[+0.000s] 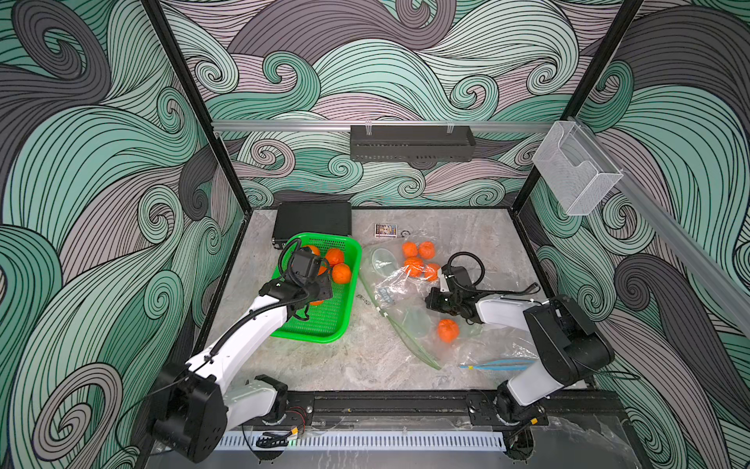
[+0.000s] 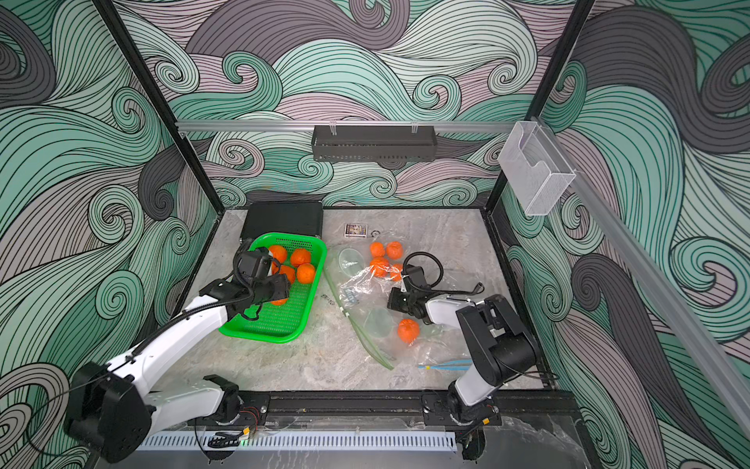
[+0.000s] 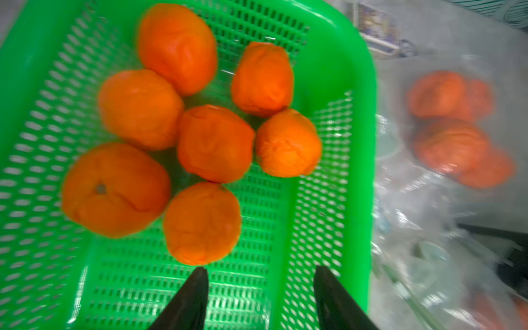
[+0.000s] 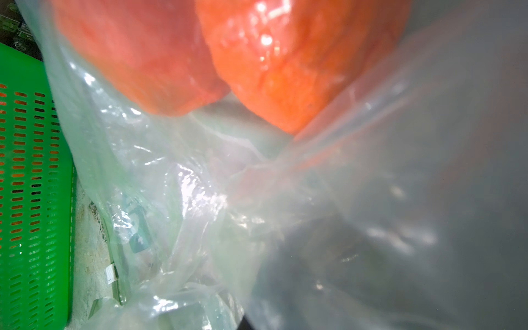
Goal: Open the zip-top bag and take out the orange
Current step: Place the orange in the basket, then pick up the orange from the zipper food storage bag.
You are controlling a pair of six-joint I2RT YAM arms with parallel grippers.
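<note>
Left gripper (image 3: 260, 270) above basket (image 1: 324, 336) by table (image 1: 324, 365) left edge, jaws apart, empty; basket collects oranges (image 3: 214, 143).
Right gripper (image 1: 431, 302) closed, apparently pinching bag (image 1: 399, 292) film, likely holding mouth open.
Bagged oranges (image 1: 414, 266) toward back edge, lone orange (image 1: 447, 329) nearer front.

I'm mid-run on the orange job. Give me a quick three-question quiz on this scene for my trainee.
1. Count: how many oranges lie in the green basket, going by the left wrist view?
2. True or false: the left gripper is clamped on an orange.
3. Which gripper is shut on the film of the zip-top bag? A) left B) right C) neither

Key: 1) Seven. 2) False: its jaws stand open and empty over the basket. 3) B, the right gripper.
</note>
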